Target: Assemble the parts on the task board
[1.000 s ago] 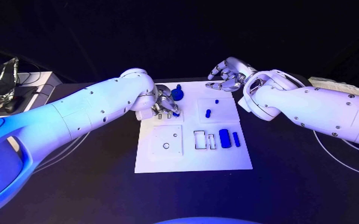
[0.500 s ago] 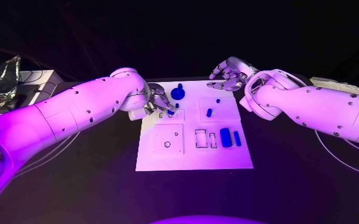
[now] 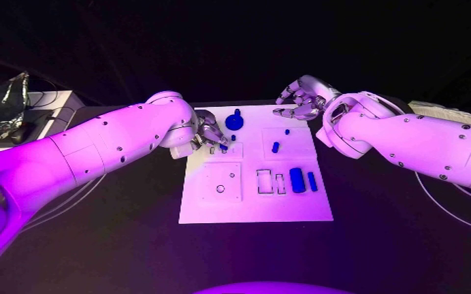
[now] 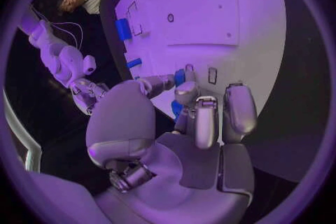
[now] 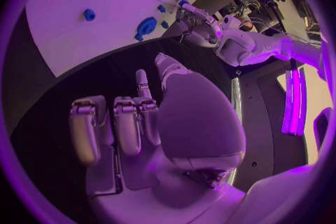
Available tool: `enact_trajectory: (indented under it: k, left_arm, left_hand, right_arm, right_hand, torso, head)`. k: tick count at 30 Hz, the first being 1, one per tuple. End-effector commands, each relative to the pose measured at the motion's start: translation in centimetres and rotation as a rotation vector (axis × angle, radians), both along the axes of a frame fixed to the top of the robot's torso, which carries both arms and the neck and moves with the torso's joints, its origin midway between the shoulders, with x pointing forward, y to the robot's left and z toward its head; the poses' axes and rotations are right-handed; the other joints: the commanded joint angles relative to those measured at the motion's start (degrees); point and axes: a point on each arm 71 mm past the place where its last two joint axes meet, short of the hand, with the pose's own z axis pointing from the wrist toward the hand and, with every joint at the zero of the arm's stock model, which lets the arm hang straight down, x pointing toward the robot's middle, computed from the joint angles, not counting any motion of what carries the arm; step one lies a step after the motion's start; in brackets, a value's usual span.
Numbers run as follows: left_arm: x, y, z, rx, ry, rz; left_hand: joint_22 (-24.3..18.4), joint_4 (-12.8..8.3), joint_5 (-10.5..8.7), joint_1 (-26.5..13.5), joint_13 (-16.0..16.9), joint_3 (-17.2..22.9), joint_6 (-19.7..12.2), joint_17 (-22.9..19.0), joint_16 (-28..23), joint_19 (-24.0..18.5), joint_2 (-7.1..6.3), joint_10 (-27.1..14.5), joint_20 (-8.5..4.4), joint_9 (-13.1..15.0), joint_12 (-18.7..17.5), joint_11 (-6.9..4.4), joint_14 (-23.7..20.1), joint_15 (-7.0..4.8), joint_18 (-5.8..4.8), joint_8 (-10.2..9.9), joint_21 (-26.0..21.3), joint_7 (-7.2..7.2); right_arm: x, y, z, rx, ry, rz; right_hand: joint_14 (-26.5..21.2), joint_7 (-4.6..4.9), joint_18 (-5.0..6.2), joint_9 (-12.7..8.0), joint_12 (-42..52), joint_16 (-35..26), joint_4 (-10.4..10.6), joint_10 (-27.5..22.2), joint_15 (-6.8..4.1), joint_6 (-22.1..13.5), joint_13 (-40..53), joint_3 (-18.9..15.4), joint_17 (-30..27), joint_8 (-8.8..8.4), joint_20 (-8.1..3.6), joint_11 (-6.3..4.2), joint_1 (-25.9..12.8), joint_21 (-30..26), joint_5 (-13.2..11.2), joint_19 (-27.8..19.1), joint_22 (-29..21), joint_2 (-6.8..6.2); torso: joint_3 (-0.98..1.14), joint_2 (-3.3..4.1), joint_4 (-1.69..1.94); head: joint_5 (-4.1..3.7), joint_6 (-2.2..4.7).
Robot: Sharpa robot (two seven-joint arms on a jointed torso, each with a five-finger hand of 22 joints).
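The white task board (image 3: 255,205) lies mid-table. My left hand (image 3: 209,136) hangs over its far left corner and pinches a small blue part (image 3: 224,148) between thumb and fingertips (image 4: 187,91), just above the board (image 4: 231,11). A blue knob (image 3: 235,121) stands close behind the hand, with a tiny blue peg (image 3: 233,137) beside it. Two small blue pegs (image 3: 275,147) sit in the far right square. A blue cylinder (image 3: 297,180) and a thin blue bar (image 3: 312,181) lie beside two empty slots (image 3: 263,181). My right hand (image 3: 300,100) hovers at the board's far edge, fingers curled, holding nothing.
A square plate with a round hole (image 3: 220,188) occupies the board's near left. A pale box with cables (image 3: 39,113) sits at the table's left edge, and a white object (image 3: 432,110) lies at the far right. Black tabletop surrounds the board.
My left hand has shifted slightly to the left with the small blue part. The right hand has stayed in place.
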Motion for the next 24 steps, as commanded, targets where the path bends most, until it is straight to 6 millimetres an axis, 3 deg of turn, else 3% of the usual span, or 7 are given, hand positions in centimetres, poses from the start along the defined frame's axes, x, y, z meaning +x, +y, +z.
enact_trajectory:
  k: [1, 24]
  left_arm:
    - [0.12, -0.18, -0.05, 0.031, -0.034, -0.006]
    - [-0.13, -0.32, -0.75, 0.104, -0.026, -0.052]
  left_hand:
    - [0.1, -5.8, -0.25, 0.1, -0.2, 5.5, 4.9, 15.1, 0.2, 0.2, 0.94, 0.7, -0.43, 15.9, -0.3, -0.33, 6.0, -0.44, -1.09, 2.1, 0.1, -4.33]
    - [1.1, -5.7, -0.38, 0.0, -0.7, 4.0, 6.3, 15.1, 0.2, 1.0, 1.61, 1.7, -0.70, 16.3, -0.4, -0.75, 6.0, -0.73, -1.31, 1.8, 0.5, -4.83]
  right_arm:
    - [-0.06, 0.12, -0.06, -0.013, 0.002, 0.015]
    - [-0.14, -0.04, -0.05, -0.013, 0.002, 0.013]
  right_hand:
    - [6.1, -0.14, -0.47, 0.1, 0.1, 0.2, 0.2, 6.0, -0.09, -0.4, 15.1, -0.1, 15.1, -0.07, -0.04, 0.03, -0.6, -0.2, -0.2, 5.4, 14.2, -0.01]
    - [6.1, -0.14, -0.45, 0.1, 0.1, 0.2, 0.2, 6.0, -0.08, -0.5, 15.1, -0.2, 15.1, -0.07, -0.03, 0.04, -0.9, -0.3, 0.0, 5.4, 14.1, 0.04]
  torso:
    - [0.06, 0.02, -0.02]
    - [0.02, 0.05, -0.02]
  head:
    - [0.05, -0.19]
    - [0.02, -0.82]
